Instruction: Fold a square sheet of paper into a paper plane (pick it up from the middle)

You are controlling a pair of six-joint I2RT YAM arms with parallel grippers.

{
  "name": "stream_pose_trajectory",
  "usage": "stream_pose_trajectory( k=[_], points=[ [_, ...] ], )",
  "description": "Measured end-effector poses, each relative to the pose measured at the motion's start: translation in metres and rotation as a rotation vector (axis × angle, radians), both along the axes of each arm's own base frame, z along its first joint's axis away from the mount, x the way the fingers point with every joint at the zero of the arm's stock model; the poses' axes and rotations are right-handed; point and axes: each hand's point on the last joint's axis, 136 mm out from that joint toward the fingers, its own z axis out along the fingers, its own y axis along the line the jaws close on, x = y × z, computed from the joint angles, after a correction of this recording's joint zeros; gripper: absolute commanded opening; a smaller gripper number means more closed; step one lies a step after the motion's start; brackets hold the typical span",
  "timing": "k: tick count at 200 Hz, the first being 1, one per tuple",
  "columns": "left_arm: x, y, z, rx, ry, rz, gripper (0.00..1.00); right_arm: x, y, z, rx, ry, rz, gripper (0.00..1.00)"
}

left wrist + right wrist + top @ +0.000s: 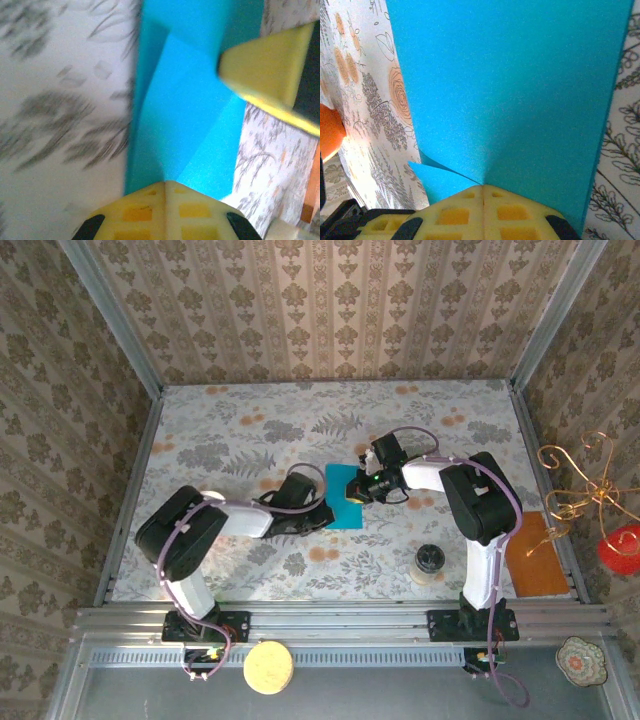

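Left tool [165, 186]: jaws shut tight, tips at one edge of the square sheet of paper [190, 115]; we cannot tell whether it pinches or merely pins it. Right tool [483, 188]: shut, seemingly nipping a raised flap. Sheet: partly creased, near the centre of the surface [230, 430], between both tools. Step, as we judge: an early fold. Next move calls for laying the flap over squarely and pressing the crease.

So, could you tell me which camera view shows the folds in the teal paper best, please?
The left wrist view: the teal paper shows a diagonal crease and overlapping layers. The right wrist view gives one broad flat face with a small corner poking out below; the top external view gives a small teal patch, folds unreadable.
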Motion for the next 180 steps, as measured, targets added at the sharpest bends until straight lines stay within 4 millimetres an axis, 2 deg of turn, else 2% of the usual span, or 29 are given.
stream_pose_trajectory(
  k=[31, 51, 65, 85, 98, 110, 134, 147, 164, 180],
  points=[
    [-0.027, 0.027, 0.0, 0.021, 0.041, 0.026, 0.09, 0.0, 0.0, 0.0, 0.002, 0.0, -0.001, 0.09],
    [-0.031, 0.035, 0.011, 0.039, 0.037, 0.032, 0.11, 0.001, -0.002, 0.001, 0.005, 0.002, -0.004, 0.12],
    [-0.024, 0.031, 0.03, 0.026, -0.003, 0.028, 0.14, 0.002, -0.001, 0.002, 0.009, 0.003, -0.006, 0.16],
    [-0.003, 0.015, 0.062, -0.017, -0.084, 0.015, 0.16, 0.002, -0.001, 0.01, 0.018, 0.01, -0.02, 0.25],
    [0.01, 0.004, 0.078, -0.039, -0.123, 0.009, 0.17, 0.004, 0.0, 0.022, 0.032, -0.002, -0.031, 0.29],
    [0.021, -0.004, 0.083, -0.044, -0.143, 0.003, 0.18, 0.006, 0.001, 0.038, 0.048, -0.026, -0.043, 0.31],
    [0.037, -0.014, 0.073, -0.024, -0.141, -0.003, 0.18, 0.009, -0.002, 0.077, 0.069, -0.103, -0.078, 0.34],
    [0.043, -0.014, 0.063, -0.006, -0.125, 0.005, 0.19, 0.005, -0.008, 0.089, 0.065, -0.126, -0.107, 0.37],
    [0.051, -0.011, 0.047, 0.016, -0.098, 0.017, 0.19, -0.005, -0.019, 0.087, 0.042, -0.116, -0.15, 0.39],
    [0.057, -0.009, 0.034, 0.03, -0.072, 0.025, 0.19, -0.016, -0.028, 0.07, 0.013, -0.068, -0.19, 0.4]
  ],
)
